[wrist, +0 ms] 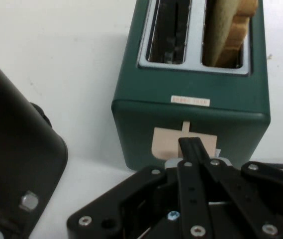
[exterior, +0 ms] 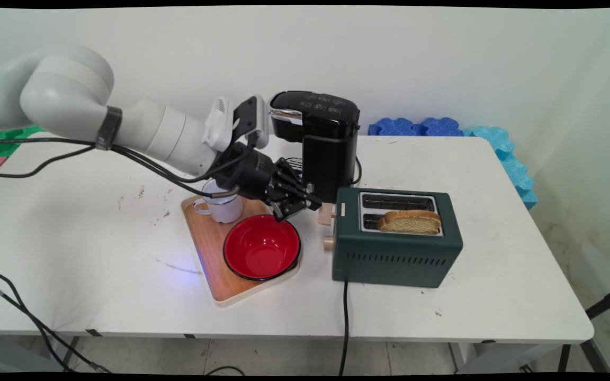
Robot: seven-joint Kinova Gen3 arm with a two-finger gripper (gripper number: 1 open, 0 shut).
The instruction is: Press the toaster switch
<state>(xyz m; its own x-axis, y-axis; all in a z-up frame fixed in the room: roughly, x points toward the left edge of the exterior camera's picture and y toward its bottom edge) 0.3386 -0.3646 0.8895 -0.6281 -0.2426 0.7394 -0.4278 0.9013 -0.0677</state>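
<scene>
Gripper [exterior: 315, 202] is reaching in low from the left, jaws looking closed together, their tip sitting right at the beige lever [exterior: 327, 212] on the left end of the green toaster [exterior: 395, 259]; whether it is actually pressing on the lever or just touching it is not showing. The bread slice [exterior: 410, 221] is standing in the near slot with its crust poking out above the toaster top, and the far slot [exterior: 397, 201] is sitting empty. The lever is sitting near the top of its travel and the round knob [exterior: 329, 243] below it is being left alone. Behind the gripper the black coffee machine [exterior: 326, 148] is standing just beside the toaster. On the wooden tray [exterior: 207, 248] to the left, the red bowl [exterior: 261, 246] and a white mug [exterior: 225, 209] are sitting apart from the jaws, the bowl just under the wrist. All of it is resting on the white counter [exterior: 98, 254], with the toaster's cord [exterior: 345, 317] hanging over the front edge. The hand view is giving what the main view cannot: the gripper [wrist: 196, 144] tip lined up on the lever [wrist: 163, 142] plate at the toaster [wrist: 191, 114] end, a small label above it (text unreadable), the bread slice [wrist: 231, 25] in one slot and bare wires in the other slot [wrist: 168, 30], and the coffee machine [wrist: 17, 164] flank at left. The main view alone is showing the tray, bowl, mug and knob.
</scene>
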